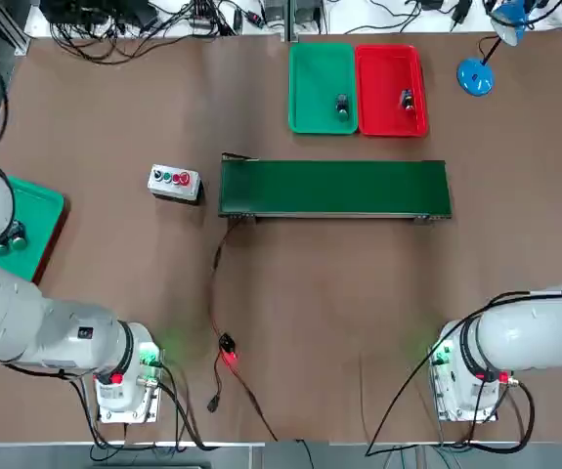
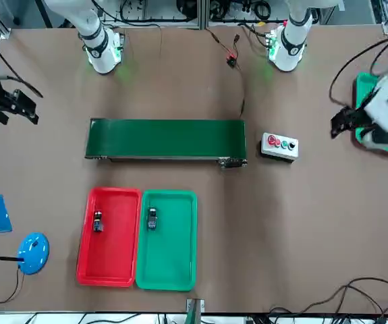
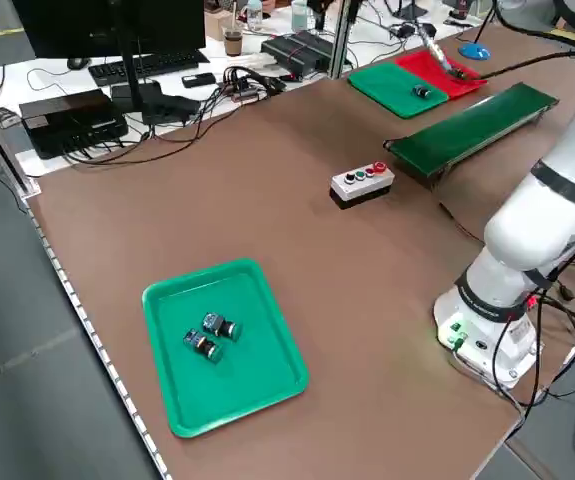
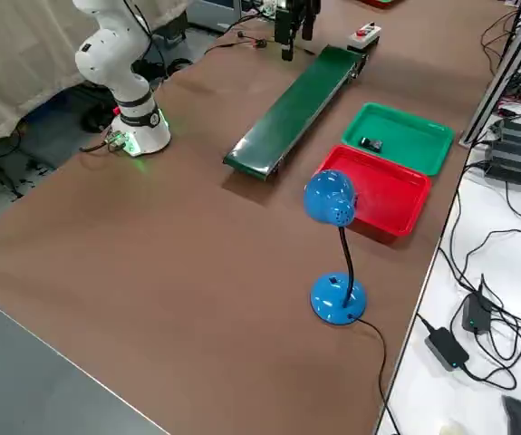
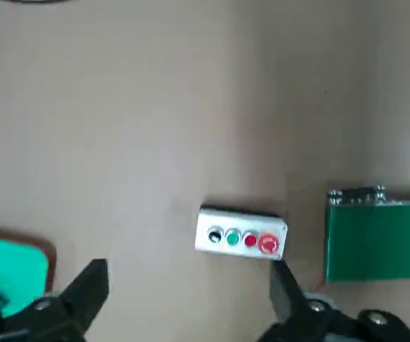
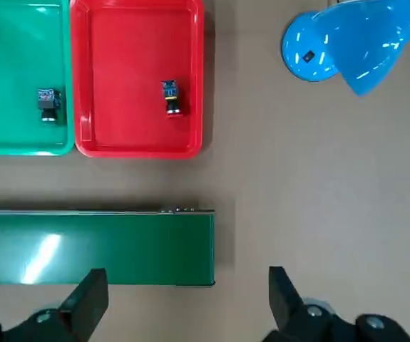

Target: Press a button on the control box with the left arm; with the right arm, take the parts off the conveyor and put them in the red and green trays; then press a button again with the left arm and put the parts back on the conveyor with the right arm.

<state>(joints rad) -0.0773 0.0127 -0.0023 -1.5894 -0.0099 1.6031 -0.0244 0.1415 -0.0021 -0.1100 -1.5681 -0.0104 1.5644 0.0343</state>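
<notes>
- The long dark-green flat conveyor (image 1: 334, 188) lies empty across the middle of the brown table (image 1: 290, 322), with no part on the belt.
- The two small dark-bodied push-button parts sit in the far trays: one (image 1: 341, 106) in the bright green shallow plastic tray (image 1: 305, 68), the other (image 1: 407, 99) in the bright red shallow plastic tray (image 1: 390, 122) just to its right.
- The small light-grey control box (image 1: 174, 182) with its row of round buttons stands just left of the conveyor's left end, apart from it.
- The left gripper (image 5: 187, 288) hangs above the table near the control box, touching nothing; its jaws are spread wide and empty.
- The right gripper (image 6: 183, 296) hovers on the near side of the conveyor's right end, well short of the trays, jaws also released and empty.
- A second green tray (image 3: 229, 350) holding two more small parts lies at the table's left edge, and a blue desk lamp (image 1: 478, 70) stands at the far right; neither seems part of this step.
- Judging by the layout, sorting into the trays is finished, and the step in hand is either the second button press or the return of the parts.
- Whether that press is already made cannot be told.
- If so, the right gripper likely needs to reach far over the belt, descend on one tray part and close on its small body.
</notes>
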